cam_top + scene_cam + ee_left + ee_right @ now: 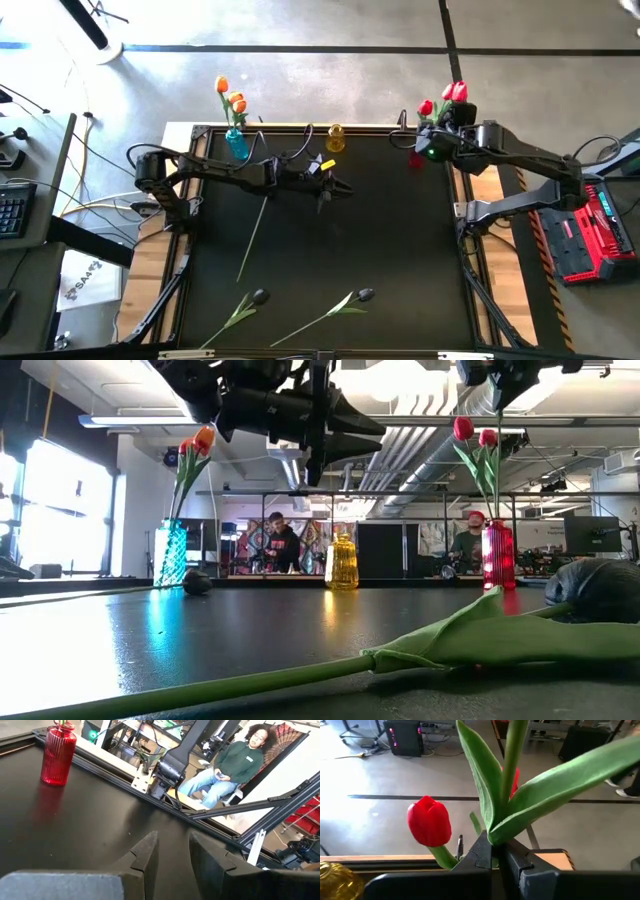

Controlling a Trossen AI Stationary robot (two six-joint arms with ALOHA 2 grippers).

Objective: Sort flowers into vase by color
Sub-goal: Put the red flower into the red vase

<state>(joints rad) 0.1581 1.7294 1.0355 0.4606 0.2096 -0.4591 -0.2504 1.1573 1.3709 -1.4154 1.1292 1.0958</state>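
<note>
Flowers, artificial: light, stiff stems; take mid-stem. Right claw point(432, 135), upper right, clamped on red tulip stem point(512, 755). Left claw point(338, 187), upper centre: apart, empty.

My left arm reaches in from the table's left edge, stretched out level across the far half toward the middle, well above the surface. Its left gripper point(338, 188) hangs over the table's centre-back, fingers point(145, 854) apart with a narrow gap between them and nothing in the gap. My right arm comes in from the right edge, elbow bent, forearm angled back to the far right corner. The right gripper point(432, 135) sits high there, jaws pinched tight on a red tulip's green stem point(512, 755), which rises straight up from between the fingertips.
</note>
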